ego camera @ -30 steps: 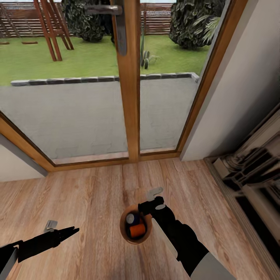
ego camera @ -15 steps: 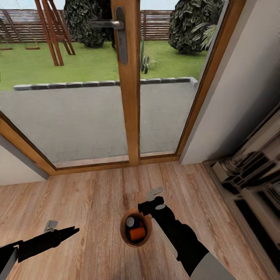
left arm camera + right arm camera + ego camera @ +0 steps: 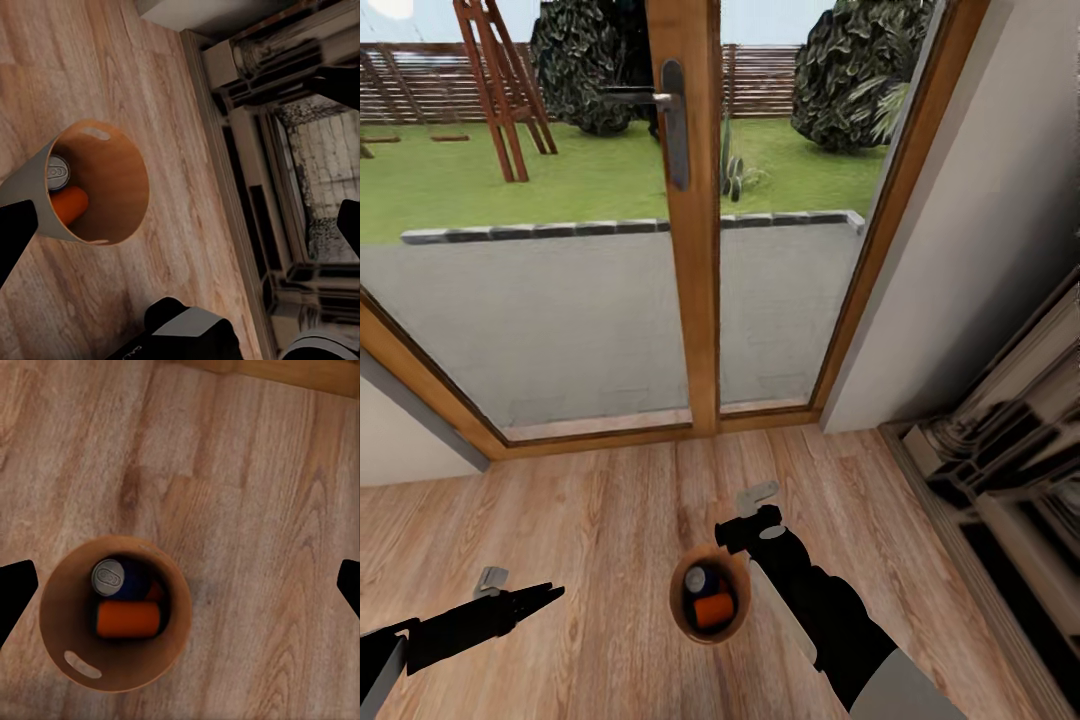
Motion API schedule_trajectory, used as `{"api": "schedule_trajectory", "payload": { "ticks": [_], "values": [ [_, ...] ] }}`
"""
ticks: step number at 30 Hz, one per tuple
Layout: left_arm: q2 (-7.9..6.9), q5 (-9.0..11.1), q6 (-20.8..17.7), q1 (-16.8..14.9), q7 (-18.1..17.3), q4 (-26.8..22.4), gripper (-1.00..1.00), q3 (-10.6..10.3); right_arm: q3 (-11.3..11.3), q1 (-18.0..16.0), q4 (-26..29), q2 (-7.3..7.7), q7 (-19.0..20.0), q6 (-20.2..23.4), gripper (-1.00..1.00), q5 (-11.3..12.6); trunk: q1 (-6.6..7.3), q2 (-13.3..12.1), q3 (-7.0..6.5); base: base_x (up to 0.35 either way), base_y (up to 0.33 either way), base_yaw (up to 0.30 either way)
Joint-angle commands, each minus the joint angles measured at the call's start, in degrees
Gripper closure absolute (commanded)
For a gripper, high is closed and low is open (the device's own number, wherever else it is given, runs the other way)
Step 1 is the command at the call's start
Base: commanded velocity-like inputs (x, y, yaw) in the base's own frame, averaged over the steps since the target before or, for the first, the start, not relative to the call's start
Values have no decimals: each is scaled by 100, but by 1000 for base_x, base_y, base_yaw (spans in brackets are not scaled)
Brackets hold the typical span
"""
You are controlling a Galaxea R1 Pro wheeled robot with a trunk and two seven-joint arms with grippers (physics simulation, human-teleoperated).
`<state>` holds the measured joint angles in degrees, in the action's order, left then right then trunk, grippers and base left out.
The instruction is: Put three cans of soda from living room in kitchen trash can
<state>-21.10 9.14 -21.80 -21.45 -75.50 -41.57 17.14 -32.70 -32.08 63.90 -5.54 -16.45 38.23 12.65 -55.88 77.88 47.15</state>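
Wood floor (image 3: 590, 500); glass doors (image 3: 560, 300); bin (image 3: 678, 610) holding cans (image 3: 712, 610)

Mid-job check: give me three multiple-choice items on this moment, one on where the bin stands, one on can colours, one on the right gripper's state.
1. Where does the trash can stand?
A. on the wood floor near the glass doors
B. on a counter
C. on a sofa

2. Which can colours show inside?
A. green only
B. orange can and dark blue can
C. red and yellow

3. The right gripper is:
A. shut on a can
B. shut on the rim
C. open, holding nothing

Answers: 1 A, floor planks surround it. 2 B, right wrist view looks straight in. 3 C, its fingers sit far apart.
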Motion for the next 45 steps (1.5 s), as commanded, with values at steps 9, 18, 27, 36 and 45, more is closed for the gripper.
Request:
{"api": "schedule_trajectory", "payload": {
  "ticks": [9, 18, 27, 36, 45],
  "values": [
    [0, 0, 0, 0, 0, 0, -100, 0, 0, 0, 0, 0, 0, 0, -100, 0, 198, -363, -248, 0, 0, 0],
    [0, 0, 0, 0, 0, 0, -100, 2, 0, 0, 0, 0, -2, 0, -100, 0, 374, -684, -477, 0, 0, 0],
    [0, 0, 0, 0, 0, 0, -100, 17, 0, 0, 0, 0, 1, 0, -100, 0, 374, -684, -562, 0, 0, 0],
    [0, 0, 0, 0, 0, 0, -100, 17, 0, 0, 0, 0, 1, 0, -100, 0, 374, -684, -647, 0, 0, 0],
    [0, 0, 0, 0, 0, -2, -100, 17, 0, 0, 0, 0, 0, 0, -100, 0, 374, -684, -732, 0, 0, 0]
  ]
}}
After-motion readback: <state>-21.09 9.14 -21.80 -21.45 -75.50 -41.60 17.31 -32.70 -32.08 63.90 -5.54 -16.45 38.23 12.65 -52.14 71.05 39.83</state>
